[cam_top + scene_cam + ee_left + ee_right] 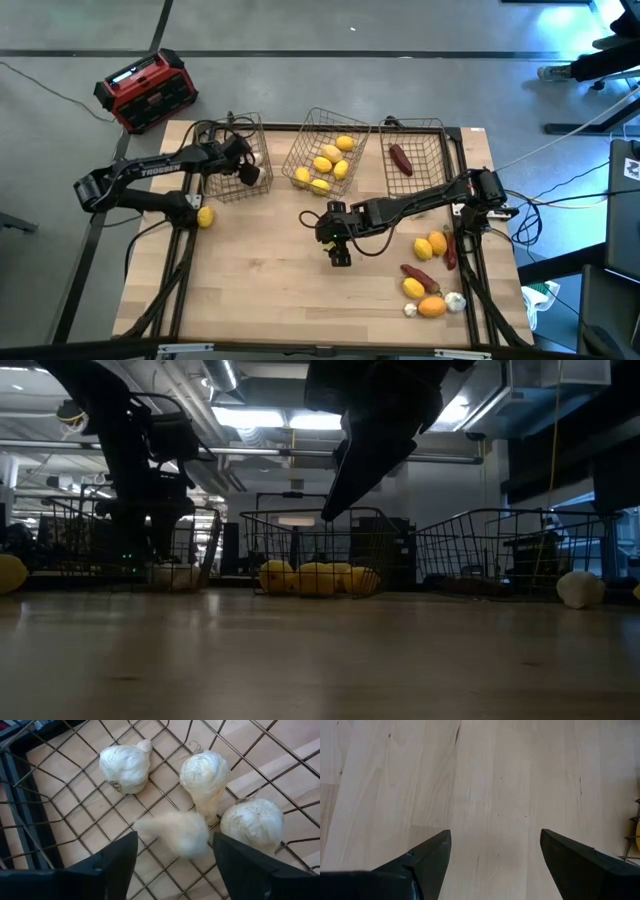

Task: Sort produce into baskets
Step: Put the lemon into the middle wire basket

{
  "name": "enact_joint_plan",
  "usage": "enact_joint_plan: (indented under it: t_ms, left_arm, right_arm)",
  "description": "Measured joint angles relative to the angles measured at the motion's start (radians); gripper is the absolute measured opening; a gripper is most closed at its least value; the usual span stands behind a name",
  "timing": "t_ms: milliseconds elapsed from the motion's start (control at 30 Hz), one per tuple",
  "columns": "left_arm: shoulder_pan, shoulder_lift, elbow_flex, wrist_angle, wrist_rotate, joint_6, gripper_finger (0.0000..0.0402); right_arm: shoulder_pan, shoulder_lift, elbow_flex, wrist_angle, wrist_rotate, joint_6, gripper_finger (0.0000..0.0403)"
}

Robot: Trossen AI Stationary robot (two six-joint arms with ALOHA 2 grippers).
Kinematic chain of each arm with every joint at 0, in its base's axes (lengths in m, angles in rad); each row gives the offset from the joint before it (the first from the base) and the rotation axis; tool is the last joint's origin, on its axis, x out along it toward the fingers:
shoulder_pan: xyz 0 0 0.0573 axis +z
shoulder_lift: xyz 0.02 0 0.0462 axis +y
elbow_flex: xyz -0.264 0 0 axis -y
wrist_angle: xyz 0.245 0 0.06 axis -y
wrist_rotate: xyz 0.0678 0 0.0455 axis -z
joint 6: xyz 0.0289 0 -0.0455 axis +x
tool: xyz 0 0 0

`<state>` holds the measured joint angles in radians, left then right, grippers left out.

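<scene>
Overhead, the table (260,290) carries three baskets along its far edge: the left basket (222,190) holds white bulbs (125,767), the middle basket (300,150) lemons (322,164), the right basket (432,150) one dark red piece (400,159). A red box (147,91) sits beyond the table. Loose produce (428,285) lies near the right corner, and a lone lemon (205,216) lies left. Left gripper (172,852) hangs wide open over the bulbs, a blurred bulb (177,834) between its fingers, grip unclear. Right gripper (495,855) hangs wide open over bare wood, empty.

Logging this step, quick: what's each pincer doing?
Left pincer: open over the left basket, a blurred garlic bulb between its fingers.
Right pincer: open, empty.
</scene>
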<state>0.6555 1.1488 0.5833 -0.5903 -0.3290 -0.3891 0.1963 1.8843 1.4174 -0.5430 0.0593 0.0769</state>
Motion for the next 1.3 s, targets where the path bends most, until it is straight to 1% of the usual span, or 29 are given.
enact_joint_plan:
  t_ms: [167, 300, 367, 467, 533, 633, 767, 900, 1200, 1300]
  left_arm:
    - [0.000, -0.002, 0.054, -0.029, 0.018, -0.017, 0.0266]
    - [-0.001, -0.009, 0.137, -0.056, 0.077, -0.003, 0.0266]
    - [-0.003, -0.017, 0.176, -0.066, 0.148, -0.002, 0.0266]
    - [-0.022, -0.037, 0.229, -0.071, 0.312, 0.009, 0.0266]
    - [-0.055, -0.049, 0.255, -0.069, 0.364, 0.017, 0.0266]
    - [-0.126, -0.064, 0.288, -0.071, 0.364, 0.006, 0.0266]
    - [-0.242, -0.069, 0.326, -0.069, 0.339, -0.021, 0.0266]
    - [-0.373, -0.069, 0.332, -0.069, 0.304, -0.060, 0.0266]
    - [-0.679, -0.068, 0.332, -0.080, 0.177, -0.252, 0.0266]
    - [-0.760, -0.068, 0.332, -0.090, 0.162, -0.345, 0.0267]
  right_arm:
    - [0.000, 0.000, 0.000, 0.000, 0.000, 0.000, 0.0303]
    - [0.000, 0.000, 0.000, 0.002, 0.000, 0.000, 0.0303]
    - [0.000, 0.000, 0.000, 0.002, 0.000, 0.000, 0.0303]
    - [0.000, 0.000, 0.000, 0.002, 0.000, 0.002, 0.0303]
    - [0.000, 0.000, 0.000, 0.006, 0.000, 0.003, 0.0303]
    - [0.000, 0.000, 0.000, 0.022, 0.000, 0.003, 0.0303]
    - [0.000, 0.000, 0.000, 0.027, 0.000, 0.005, 0.0303]
    - [0.000, 0.000, 0.000, 0.027, 0.000, 0.005, 0.0303]
    - [0.000, 0.000, 0.000, 0.034, 0.000, 0.005, 0.0303]
    - [0.000, 0.000, 0.000, 0.055, 0.000, 0.005, 0.0303]
